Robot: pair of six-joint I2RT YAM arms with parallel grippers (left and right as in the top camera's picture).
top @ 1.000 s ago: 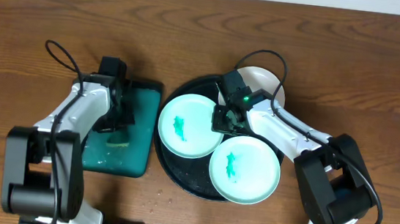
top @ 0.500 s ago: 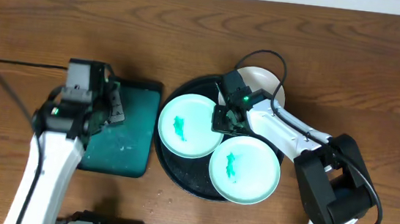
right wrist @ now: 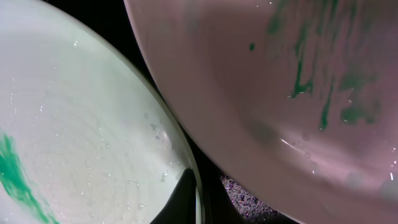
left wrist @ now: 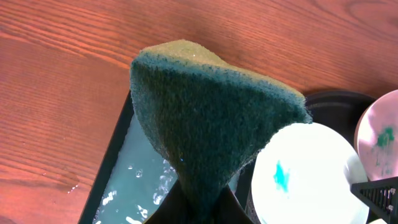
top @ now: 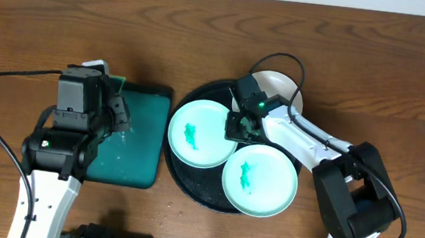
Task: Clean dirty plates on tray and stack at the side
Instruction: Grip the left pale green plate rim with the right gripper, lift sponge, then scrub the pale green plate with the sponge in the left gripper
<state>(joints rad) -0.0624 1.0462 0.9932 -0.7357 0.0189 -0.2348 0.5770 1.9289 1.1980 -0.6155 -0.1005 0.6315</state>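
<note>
Left gripper [top: 117, 114] has lifted, clamping sponge [left wrist: 205, 118]; right gripper [top: 241, 126] stays closed by white plate [top: 282, 87]

From where I stood, no writing, label, brand or number could be read in any of the views.
</note>
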